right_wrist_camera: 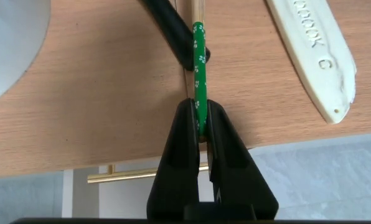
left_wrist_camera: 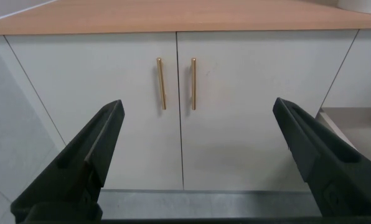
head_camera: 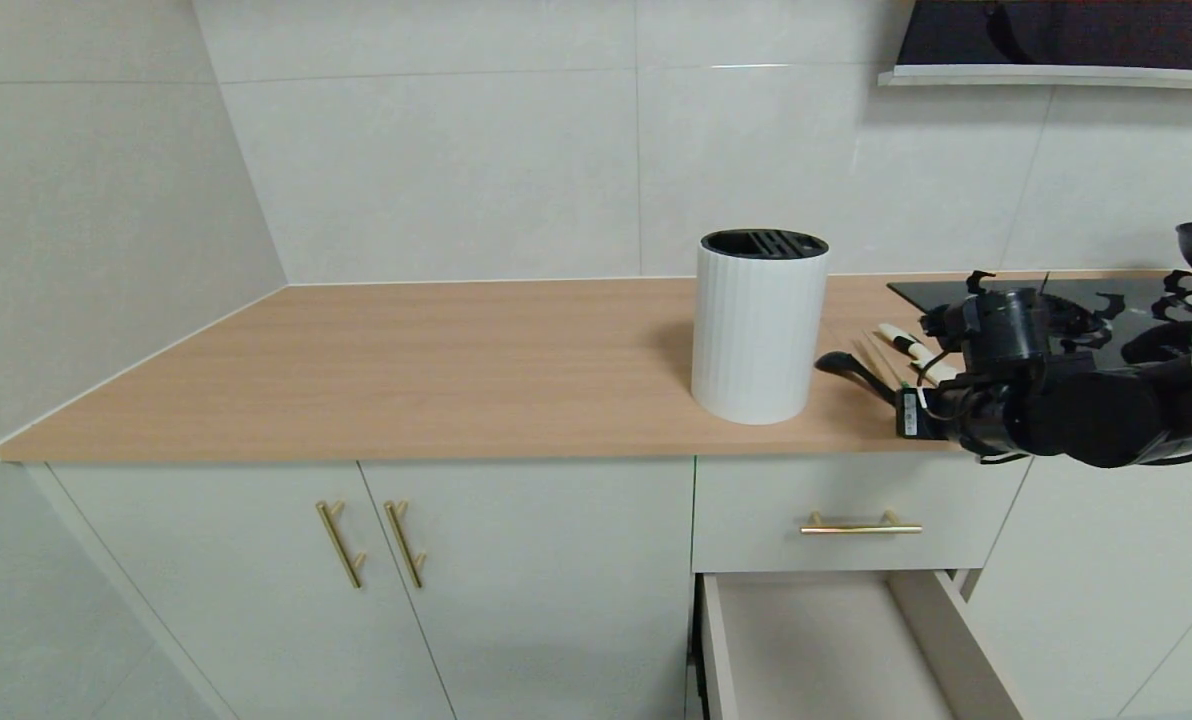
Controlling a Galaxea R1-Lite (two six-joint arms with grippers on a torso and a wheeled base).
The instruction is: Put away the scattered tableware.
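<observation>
Right wrist view: the right gripper (right_wrist_camera: pixel 201 115) is clamped on the green-patterned end of a chopstick (right_wrist_camera: pixel 200 62), right at the front edge of the countertop (right_wrist_camera: pixel 98 106). I cannot tell whether a second stick is pinched with it.

The chopstick looks light, thin, stiff and smooth, so it could easily swivel or slip in a pinch this close to its tip. A hold slightly further along the patterned part would probably be steadier.

Its long axis runs straight out from the fingertips across the wood, with the bare wooden end pointing away from the wrist.

A black handle (right_wrist_camera: pixel 170 34) lies touching or just beside the chopstick beyond the fingers. A white utensil (right_wrist_camera: pixel 313 56) lies off to one side and the white holder (right_wrist_camera: pixel 11 43) to the other.

The left gripper (left_wrist_camera: pixel 198 109) hangs spread wide and empty before the cabinet doors (left_wrist_camera: pixel 176 124).
</observation>
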